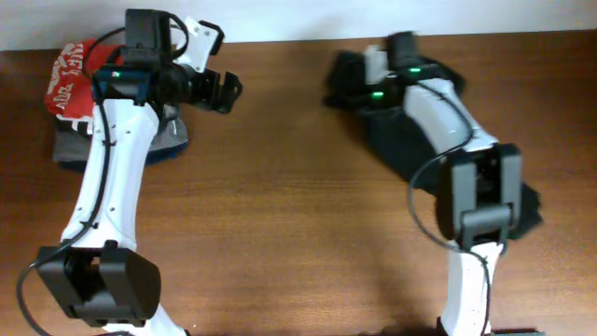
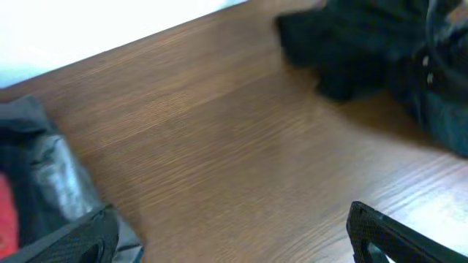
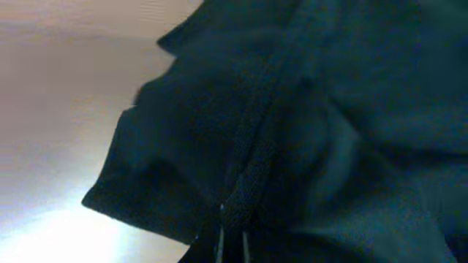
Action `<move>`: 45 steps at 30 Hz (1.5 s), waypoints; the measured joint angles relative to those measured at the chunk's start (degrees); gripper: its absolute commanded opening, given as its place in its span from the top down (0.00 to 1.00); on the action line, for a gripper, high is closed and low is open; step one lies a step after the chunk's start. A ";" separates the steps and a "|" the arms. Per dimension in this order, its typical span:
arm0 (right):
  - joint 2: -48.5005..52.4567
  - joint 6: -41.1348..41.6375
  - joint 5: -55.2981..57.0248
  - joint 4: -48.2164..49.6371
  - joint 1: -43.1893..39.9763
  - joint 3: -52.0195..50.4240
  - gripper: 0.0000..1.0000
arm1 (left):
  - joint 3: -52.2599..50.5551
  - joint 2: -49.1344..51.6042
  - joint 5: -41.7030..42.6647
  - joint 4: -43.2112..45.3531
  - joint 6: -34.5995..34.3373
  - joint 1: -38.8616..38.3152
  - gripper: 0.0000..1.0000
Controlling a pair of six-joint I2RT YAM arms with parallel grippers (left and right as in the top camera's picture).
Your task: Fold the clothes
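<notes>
a: where are the clothes (image 1: pixel 387 135)?

b: a black heap on the right half of the surface (image 1: pixel 280 215), running from the far edge towards the right edge, mostly under the right arm. it's bunched, nothing flat yet.

a: and the right gripper (image 1: pixel 371 75)?

b: down at the heap's far end, jaws pinched tight on a ridge of the black fabric. the wrist view shows a seam or fold running straight into them.

a: left gripper (image 1: pixel 224 91)?

b: spread wide, holding nothing, over bare wood near the far edge. it's just beside the red shirt (image 1: pixel 67 75) and grey folded garments (image 1: pixel 70 149) in the far left corner.

a: so which step?

b: i'd judge the very start: already holding the garment and quickly pulling it out to spread it. no fold is made yet.

a: next?

b: probably let go of the pinched part. the left gripper should come across for a second hold, so the cloth opens instead of dragging as a lump. whether only one layer is pinched, i can't tell.
</notes>
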 measured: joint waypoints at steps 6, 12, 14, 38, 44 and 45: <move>0.00 0.63 -4.02 -3.52 8.17 3.10 0.76 | 0.00 0.00 -0.76 -0.09 0.00 3.02 0.01; 0.00 0.68 -5.35 -12.68 11.34 8.28 0.31 | 0.00 0.00 -0.83 -0.11 0.00 6.71 0.01; -0.04 0.76 -5.64 -16.68 10.97 11.06 0.24 | 0.00 0.00 -0.94 -0.09 0.00 7.80 0.01; -4.66 -3.10 -6.60 -54.71 -31.36 31.28 0.07 | 0.61 4.13 2.49 3.23 1.66 -26.34 0.01; -4.66 -3.08 -4.20 -54.77 -34.97 31.28 0.07 | 0.85 14.88 2.16 8.57 -5.79 -33.11 0.01; -4.66 -3.06 -4.04 -54.75 -35.34 31.28 0.07 | 0.85 16.96 1.51 9.70 -7.28 -34.45 0.01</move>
